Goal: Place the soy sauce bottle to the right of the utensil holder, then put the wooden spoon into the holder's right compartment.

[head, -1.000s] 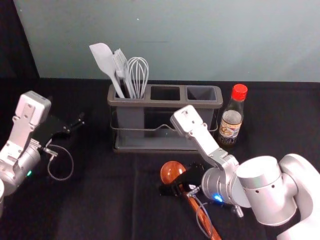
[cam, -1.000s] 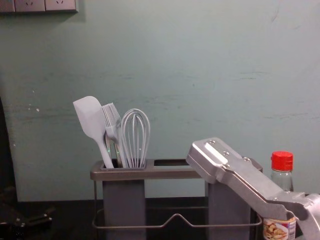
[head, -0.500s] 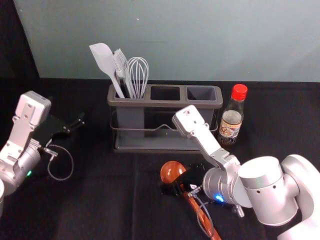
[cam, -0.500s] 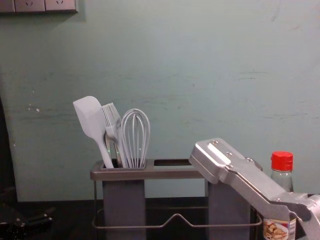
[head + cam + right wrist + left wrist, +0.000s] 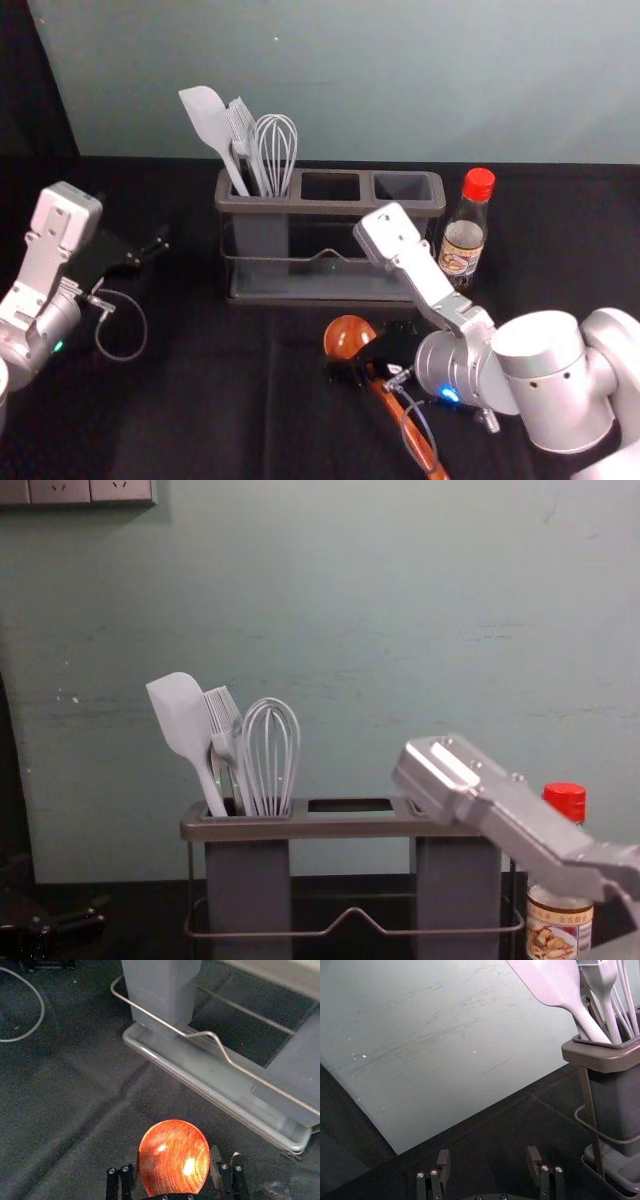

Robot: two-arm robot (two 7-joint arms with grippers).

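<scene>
The soy sauce bottle (image 5: 463, 240) stands upright just right of the utensil holder (image 5: 330, 207); the chest view shows the bottle (image 5: 557, 927) partly behind the right arm. In front of the holder, my right gripper (image 5: 362, 352) is shut on the wooden spoon (image 5: 347, 337) close to its round bowl, the handle slanting toward the near edge. In the right wrist view the bowl (image 5: 174, 1156) lies between the fingertips of my right gripper (image 5: 174, 1165). My left gripper (image 5: 152, 250) is parked left of the holder; in its wrist view the left gripper (image 5: 489, 1160) is open and holds nothing.
A white spatula (image 5: 206, 118), a brush (image 5: 241, 125) and a whisk (image 5: 277, 145) stand in the holder's left compartment. Its middle (image 5: 330, 187) and right (image 5: 403, 187) compartments look empty. A wall (image 5: 350, 80) rises behind the table.
My right gripper and arm have shifted slightly to the right, and the wooden spoon has moved along with them. The left arm, bottle and holder look unmoved.
</scene>
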